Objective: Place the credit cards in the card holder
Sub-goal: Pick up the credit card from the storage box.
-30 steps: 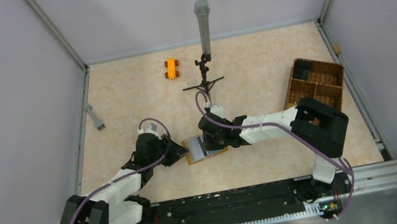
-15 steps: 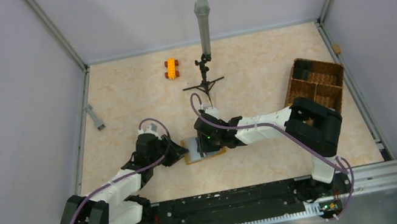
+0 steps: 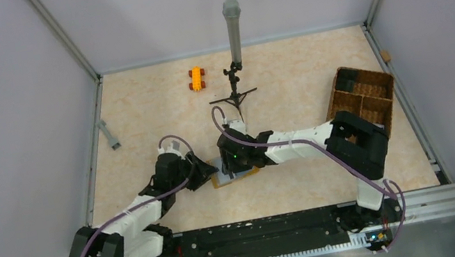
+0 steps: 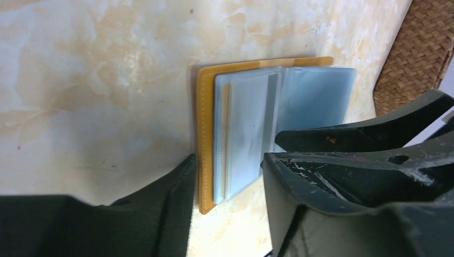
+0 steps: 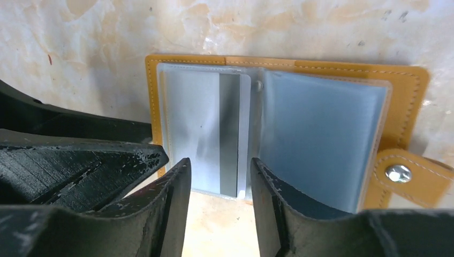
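The mustard-orange card holder [image 3: 241,176] lies open on the table between my two grippers. In the right wrist view its orange cover [image 5: 407,96] frames clear sleeves. A silvery grey card [image 5: 206,134] with a dark stripe sits in the left sleeve. A pale blue card [image 5: 321,139] sits in the right sleeve. My right gripper [image 5: 219,176] is open at the holder's near edge, in front of the grey card. My left gripper [image 4: 227,176] is open at the holder's left edge [image 4: 206,134], one finger [image 4: 160,214] beside the orange cover. Both grippers [image 3: 208,173] [image 3: 225,165] are empty.
A small orange toy car [image 3: 197,78] stands at the back. A black tripod with a grey cylinder [image 3: 232,28] stands behind the grippers. A brown wicker basket [image 3: 360,96] is at the right. A short grey bar [image 3: 108,134] lies by the left wall.
My right gripper has moved slightly left over the card holder toward the left gripper. The left arm has barely moved.
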Robot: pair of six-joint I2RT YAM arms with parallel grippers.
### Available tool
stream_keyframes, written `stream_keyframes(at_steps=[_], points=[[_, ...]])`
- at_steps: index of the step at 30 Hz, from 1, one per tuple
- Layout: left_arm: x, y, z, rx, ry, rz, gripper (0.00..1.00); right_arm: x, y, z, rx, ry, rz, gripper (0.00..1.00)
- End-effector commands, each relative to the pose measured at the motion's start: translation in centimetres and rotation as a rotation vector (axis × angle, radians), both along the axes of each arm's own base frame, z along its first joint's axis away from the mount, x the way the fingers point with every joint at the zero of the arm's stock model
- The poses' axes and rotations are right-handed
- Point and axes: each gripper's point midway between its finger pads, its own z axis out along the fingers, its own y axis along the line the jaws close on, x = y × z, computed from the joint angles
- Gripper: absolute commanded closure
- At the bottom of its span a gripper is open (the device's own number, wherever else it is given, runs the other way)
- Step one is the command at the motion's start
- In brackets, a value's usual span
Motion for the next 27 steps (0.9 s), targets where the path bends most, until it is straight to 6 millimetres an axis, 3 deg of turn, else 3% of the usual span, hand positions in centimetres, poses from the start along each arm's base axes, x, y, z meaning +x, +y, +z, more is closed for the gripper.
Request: stream_keyframes(at_steps=[1,6,10,16,21,24,27], points=[[0.4,1.4,0.3,0.101,-0.004,0.015,0.40,1.5,-0.3,6.2,-0.015,-0.169,0.008,0.50],[1.3,3.4,1.6,0.193,-0.019,0.048,0.11,3.2,-6.5,10.4,-0.165,-0.280,-0.053,0.35],[2.1,4.9,4.3,0.254,-0.045,0.042,0.02,5.5,-12.8,13.3,-0.191,-0.292,-0.175,0.34],[3.9,7.8,11.5,0.374,-0.165,0.023,0.01,9.5,-22.7,16.6,-0.225,-0.333,-0.406,0.31],[4.7,10.6,16.2,0.532,-0.238,0.007,0.01,13.0,-29.6,18.3,-0.221,-0.351,-0.627,0.27],[5.2,12.9,17.6,0.643,-0.248,0.080,0.01,15.0,-33.6,18.7,-0.170,-0.357,-0.812,0.26],[5.6,13.2,17.0,0.666,-0.264,0.084,0.01,16.8,-36.3,19.2,-0.075,-0.372,-0.972,0.27]])
